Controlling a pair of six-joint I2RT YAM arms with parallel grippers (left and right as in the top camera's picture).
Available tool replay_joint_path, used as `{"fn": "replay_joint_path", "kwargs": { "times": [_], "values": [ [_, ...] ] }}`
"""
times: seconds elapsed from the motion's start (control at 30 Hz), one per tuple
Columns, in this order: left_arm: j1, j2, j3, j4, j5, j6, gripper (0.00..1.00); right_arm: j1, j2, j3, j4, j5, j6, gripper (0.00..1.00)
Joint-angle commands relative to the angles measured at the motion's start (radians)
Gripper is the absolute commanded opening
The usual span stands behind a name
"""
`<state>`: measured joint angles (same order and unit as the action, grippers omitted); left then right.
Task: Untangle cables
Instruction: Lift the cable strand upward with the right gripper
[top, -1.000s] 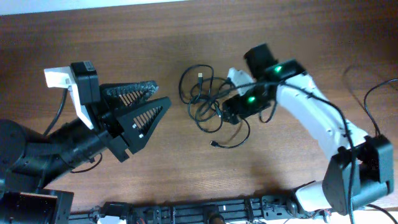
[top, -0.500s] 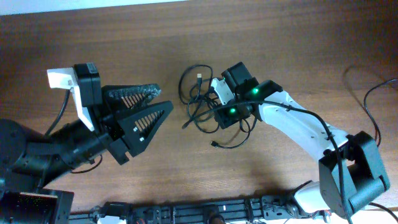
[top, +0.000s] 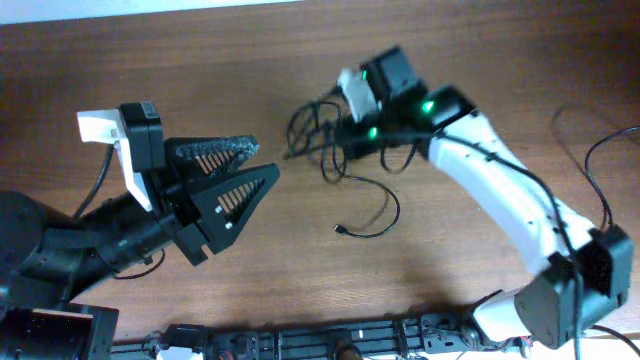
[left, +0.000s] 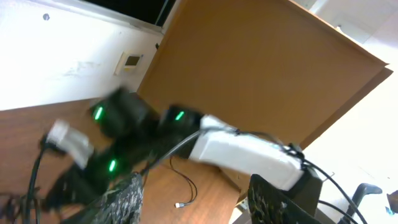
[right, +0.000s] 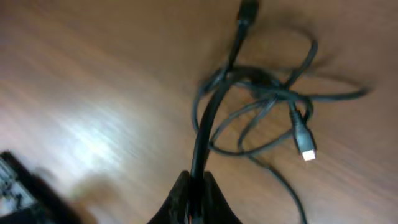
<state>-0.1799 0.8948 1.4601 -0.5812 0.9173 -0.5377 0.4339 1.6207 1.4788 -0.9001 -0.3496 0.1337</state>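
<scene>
Several thin cords bunching at the right claw

Several thin black cables (top: 318, 150) are lying in a loose knot on the wooden table (top: 200, 60), between the two arms and somewhat toward the far edge. One strand is trailing out of the knot toward the near side in a wide open curve. Its small plug end (top: 341, 230) is resting on the wood, well apart from the bundle. In the right wrist view the loops are crossing over one another. A pale metal-tipped plug (right: 306, 149) is lying at the edge of the tangle, and a dark connector (right: 247, 11) is pointing away at the top.

The right gripper (right: 193, 190) is pinching one cord. Its fingers (right: 177, 199) are pressing together on a single black strand that is running from them straight into the knot. From overhead this gripper is sitting at the right side of the bundle, mostly hidden under its own wrist, where green lights are glowing. The white right arm (top: 500, 190) is reaching in from the near right corner.

The left gripper (top: 265, 158) is hovering just left of the bundle without touching it, its jaws spread wide with nothing between them. Its wrist camera is looking across the table at the right arm, and the cables at the left of that view are showing only as a blur.
</scene>
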Motion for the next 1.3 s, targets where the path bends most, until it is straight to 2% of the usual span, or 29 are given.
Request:
{"fn": "replay_joint_path", "kwargs": {
  "times": [0.0, 0.23, 0.4, 0.57, 0.77, 0.93, 1.03, 1.17, 1.27],
  "values": [
    [0.006, 0.0, 0.014, -0.042, 0.013, 0.058, 0.55, -0.009, -0.014, 0.216, -0.074, 0.003, 0.006, 0.04],
    [0.006, 0.0, 0.014, -0.178, -0.002, 0.224, 0.56, -0.009, -0.014, 0.507, -0.175, 0.003, 0.007, 0.04],
    [0.006, 0.0, 0.014, -0.348, -0.148, 0.388, 0.57, -0.009, -0.014, 0.636, -0.174, 0.003, 0.085, 0.04],
    [0.006, 0.024, 0.013, -0.502, -0.313, 0.43, 0.56, -0.009, -0.014, 0.746, -0.152, 0.004, 0.102, 0.04],
    [0.006, 0.076, 0.013, -0.529, -0.311, 0.452, 0.56, -0.009, -0.014, 0.81, -0.059, 0.002, 0.219, 0.04],
    [-0.02, 0.139, 0.012, -0.569, -0.294, 0.67, 0.54, -0.009, -0.014, 0.827, -0.019, -0.055, 0.304, 0.04],
    [-0.053, 0.184, 0.012, -0.564, -0.221, 0.785, 0.52, -0.009, -0.014, 0.827, -0.008, -0.089, 0.332, 0.04],
    [-0.109, 0.261, 0.012, -0.52, -0.067, 0.869, 0.5, -0.009, -0.014, 0.827, 0.023, -0.093, 0.404, 0.04],
    [-0.152, 0.314, 0.012, -0.458, -0.056, 0.881, 0.51, -0.009, -0.014, 0.827, 0.026, -0.141, 0.418, 0.04]
  ]
}}
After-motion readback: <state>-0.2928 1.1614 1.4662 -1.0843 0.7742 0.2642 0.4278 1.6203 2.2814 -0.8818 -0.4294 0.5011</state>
